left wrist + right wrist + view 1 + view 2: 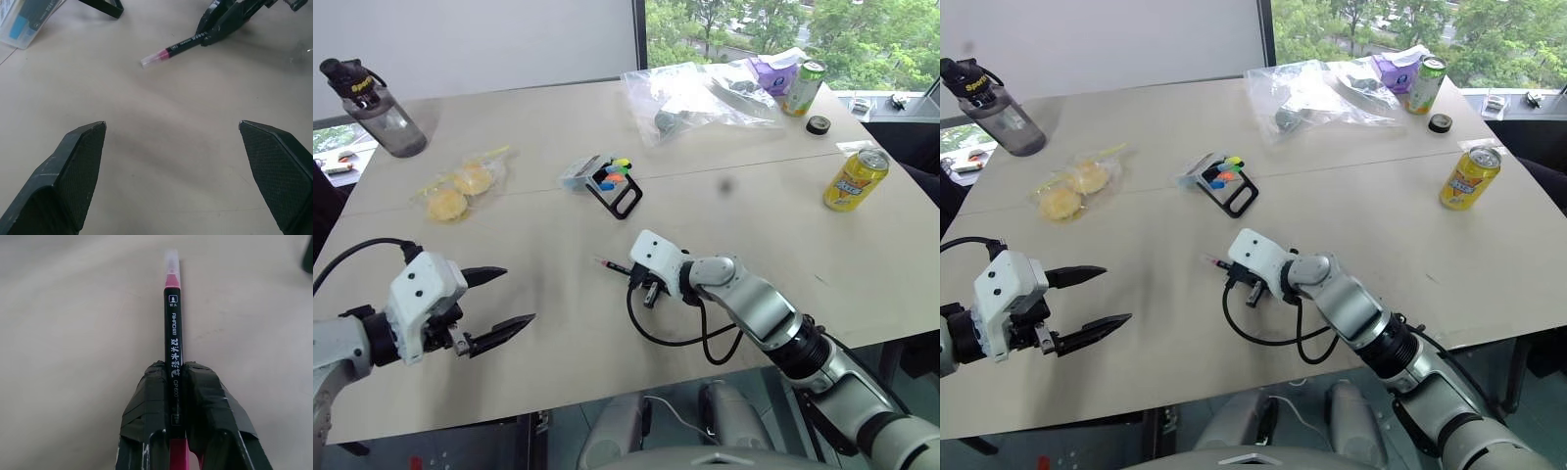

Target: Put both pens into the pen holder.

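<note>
While I watch from the head camera, these are my readings.

Right gripper: my right gripper (651, 290) sits low over the near middle of the table (783, 215), its fingers (146, 404) pressed together on the black barrel of the pink-ended pen (172, 333).
Pen in grip: it runs out ahead of the fingertips, pink band and clear cap at the free end, pointing left across the tabletop; the white print on the barrel faces up.
Left gripper: my left gripper (499, 305) hovers over the near left of the table, jaws wide apart, holding nothing; bare tabletop shows between its fingers (73, 171).
Pen holder: the pen holder (607, 182) stands beyond the right gripper, a little left of it, black frame leaning with coloured marker tips showing at its top.
Second pen: I cannot pick it out.
Path between: bare table lies between the gripped pen and the holder.
Far left: a dark water bottle (374, 108).
Left of holder: a clear packet with yellow round pieces (458, 186).
Far right: a large clear plastic bag (700, 98), a green can (802, 88) and a roll of black tape (819, 124).
Right side: a yellow can (855, 180), well apart from the holder.
</note>
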Action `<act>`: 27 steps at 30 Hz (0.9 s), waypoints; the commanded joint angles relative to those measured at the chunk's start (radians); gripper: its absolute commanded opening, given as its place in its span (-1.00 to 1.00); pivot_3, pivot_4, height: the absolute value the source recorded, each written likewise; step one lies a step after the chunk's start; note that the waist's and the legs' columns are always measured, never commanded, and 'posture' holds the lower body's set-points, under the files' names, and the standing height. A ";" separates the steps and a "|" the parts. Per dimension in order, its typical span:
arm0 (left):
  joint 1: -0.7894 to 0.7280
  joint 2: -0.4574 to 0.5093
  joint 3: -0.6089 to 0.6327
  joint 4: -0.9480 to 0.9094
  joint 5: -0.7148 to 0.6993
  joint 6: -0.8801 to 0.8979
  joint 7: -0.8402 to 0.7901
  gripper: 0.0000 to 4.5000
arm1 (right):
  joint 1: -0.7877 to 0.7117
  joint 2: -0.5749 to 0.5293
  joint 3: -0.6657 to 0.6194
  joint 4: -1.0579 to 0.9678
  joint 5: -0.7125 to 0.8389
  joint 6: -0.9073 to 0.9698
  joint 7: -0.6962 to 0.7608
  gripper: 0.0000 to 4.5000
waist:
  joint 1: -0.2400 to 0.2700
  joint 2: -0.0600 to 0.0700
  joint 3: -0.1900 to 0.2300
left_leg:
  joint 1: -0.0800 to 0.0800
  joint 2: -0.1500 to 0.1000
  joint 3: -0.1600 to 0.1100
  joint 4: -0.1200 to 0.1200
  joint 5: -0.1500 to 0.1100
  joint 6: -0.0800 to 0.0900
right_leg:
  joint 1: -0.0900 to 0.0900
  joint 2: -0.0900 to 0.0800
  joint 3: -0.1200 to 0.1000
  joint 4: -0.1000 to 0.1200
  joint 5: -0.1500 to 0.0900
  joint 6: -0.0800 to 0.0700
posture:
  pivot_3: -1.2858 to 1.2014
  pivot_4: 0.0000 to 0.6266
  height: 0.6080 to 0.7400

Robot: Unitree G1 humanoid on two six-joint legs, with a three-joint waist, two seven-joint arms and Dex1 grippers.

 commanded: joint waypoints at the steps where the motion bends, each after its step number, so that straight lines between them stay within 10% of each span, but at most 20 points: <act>1: -0.017 -0.006 -0.015 -0.010 -0.015 -0.008 0.009 1.00 | 0.034 -0.042 -0.091 -0.050 0.049 0.025 0.027 -0.96 | 0.002 0.000 0.000 | 0.000 0.000 0.000 0.000 0.000 0.000 | 0.000 0.000 0.000 0.000 0.000 0.000 | 0.03 -0.52 1.00; 17: -0.485 -0.598 -0.383 -0.023 -0.504 0.227 0.586 1.00 | 0.262 -0.027 -0.301 -0.318 0.313 -0.340 0.135 -0.96 | 0.002 -0.003 -0.001 | -0.002 0.000 -0.003 0.002 0.000 -0.001 | 0.000 0.000 -0.002 0.001 0.000 0.000 | 0.03 -0.52 1.00; 23: -0.530 -0.650 -0.432 0.011 -0.573 0.257 0.666 1.00 | 0.273 -0.025 -0.301 -0.323 0.305 -0.391 0.103 -0.96 | -0.004 -0.004 -0.002 | -0.002 0.000 -0.002 0.002 0.001 -0.002 | 0.000 0.001 -0.001 0.002 0.000 0.000 | 0.03 -0.52 1.00; 27: -0.546 -0.656 -0.421 0.034 -0.599 0.243 0.691 0.41 | 0.273 -0.031 -0.310 -0.321 0.298 -0.417 0.075 -1.00 | 0.000 -0.004 -0.002 | -0.002 0.000 -0.003 0.002 0.001 -0.002 | 0.000 0.001 -0.002 0.001 0.000 0.000 | 0.03 -0.52 1.00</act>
